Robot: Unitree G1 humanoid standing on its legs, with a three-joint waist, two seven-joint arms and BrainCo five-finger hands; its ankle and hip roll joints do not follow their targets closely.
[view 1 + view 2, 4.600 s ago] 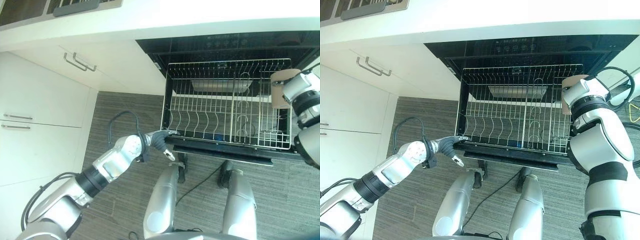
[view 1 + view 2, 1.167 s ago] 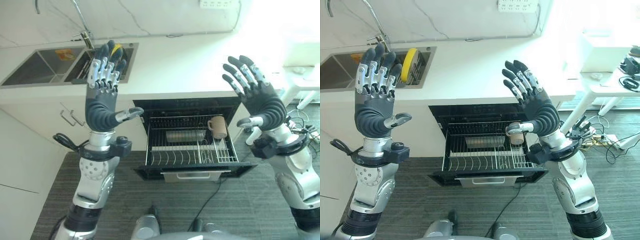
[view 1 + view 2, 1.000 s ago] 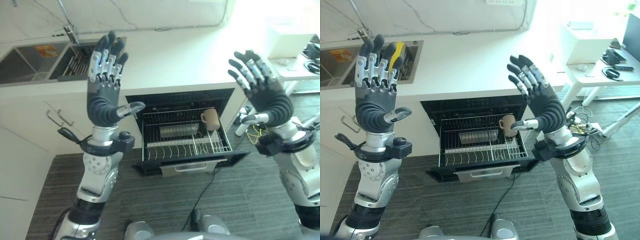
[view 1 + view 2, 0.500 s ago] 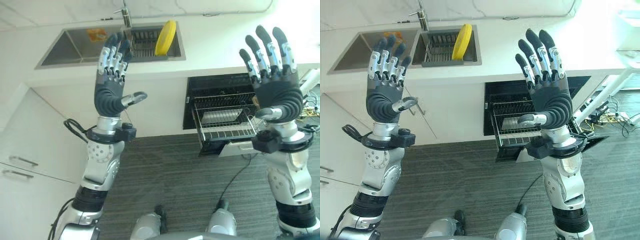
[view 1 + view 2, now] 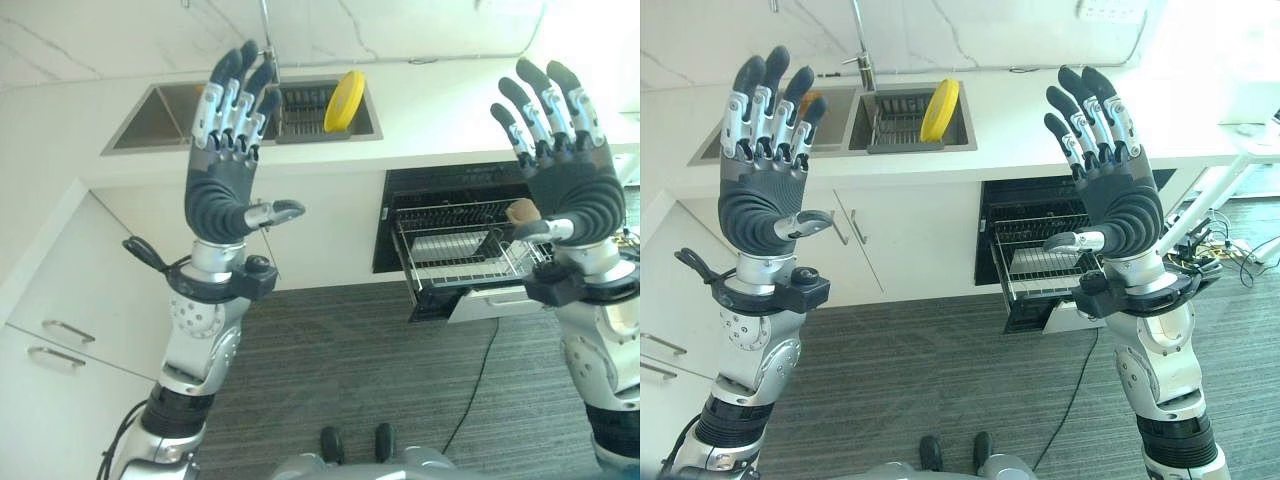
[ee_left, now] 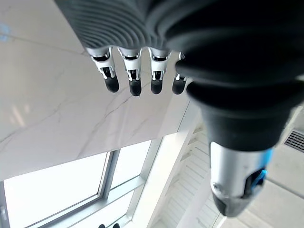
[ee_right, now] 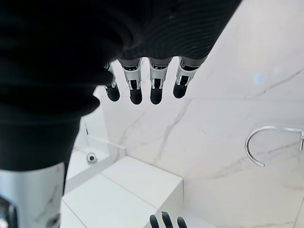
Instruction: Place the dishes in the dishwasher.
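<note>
Bright daylight throughout, strongest from the upper right of the head views, bleaching the table (image 5: pixel 600 110) to glare there. Washed-out window (image 6: pixel 61 190) in the left wrist view. Soft, faint shadows under the table edge. Dark, shaded dishwasher (image 5: pixel 1040 250) interior. Straight lines bowed toward the edges. Blurred, near-black hand cover close to the right wrist lens.

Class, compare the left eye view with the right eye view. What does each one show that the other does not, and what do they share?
Left eye view, not the right: a tan mug standing in the pulled-out rack.
Right eye view, not the left: a wall socket and a white table.
Both: the left hand and right hand raised with straight fingers and holding nothing, the yellow plate on edge in the sink, and the open dishwasher.
</note>
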